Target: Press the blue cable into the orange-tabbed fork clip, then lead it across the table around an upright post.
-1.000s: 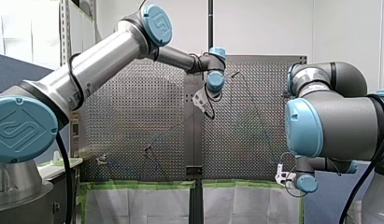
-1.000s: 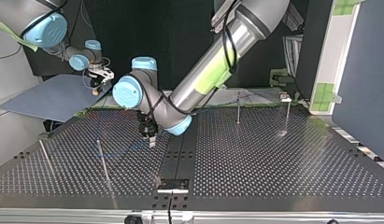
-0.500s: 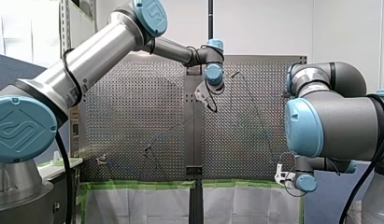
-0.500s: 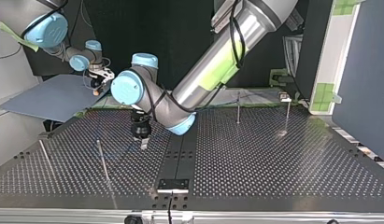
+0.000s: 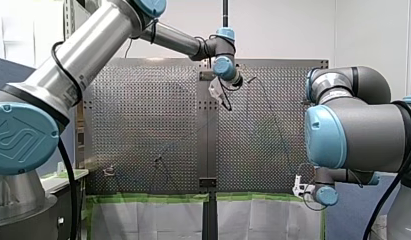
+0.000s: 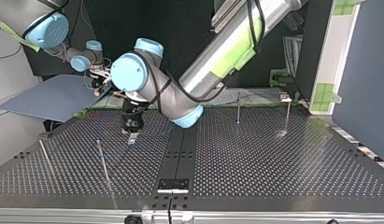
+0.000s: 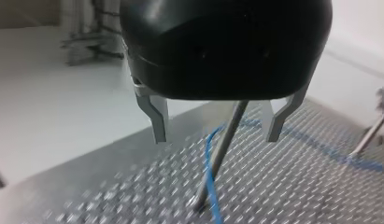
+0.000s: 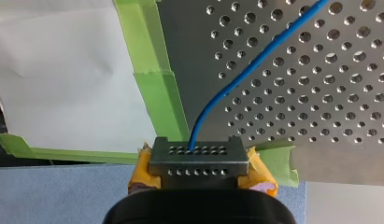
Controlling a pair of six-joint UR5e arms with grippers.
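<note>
perforated bench (image 6: 273,158) takes up most of the top view. my left arm (image 6: 217,51) reaches over it past the middle, wrist tipped down, so the left fingers (image 7: 216,140) hang just above the holes. left fingers are spread wide, metal tips well apart, nothing gripped. the upright post (image 7: 224,144) stands ahead of them, in line with the gap between the tips, and looks tilted from this camera. the blue cable (image 7: 209,172) lies on the bench ahead of the gap, touching or just beside the post's foot, and a further stretch trails off beyond one tip. judgement: fingers are open and centred there to straddle the cable near the post and take it for the lead-around. right fingers (image 8: 199,156), yellow pads, are closed on the black block with holes on the end of the blue cable (image 8: 236,79), at the bench edge beside the green tape (image 8: 157,60). the cable runs out from between them across the holes. judgement: this hold anchors the cable so it won't slip while the other arm routes it. fork clip not made out in any view, so can't tell if the cable is seated.
</note>
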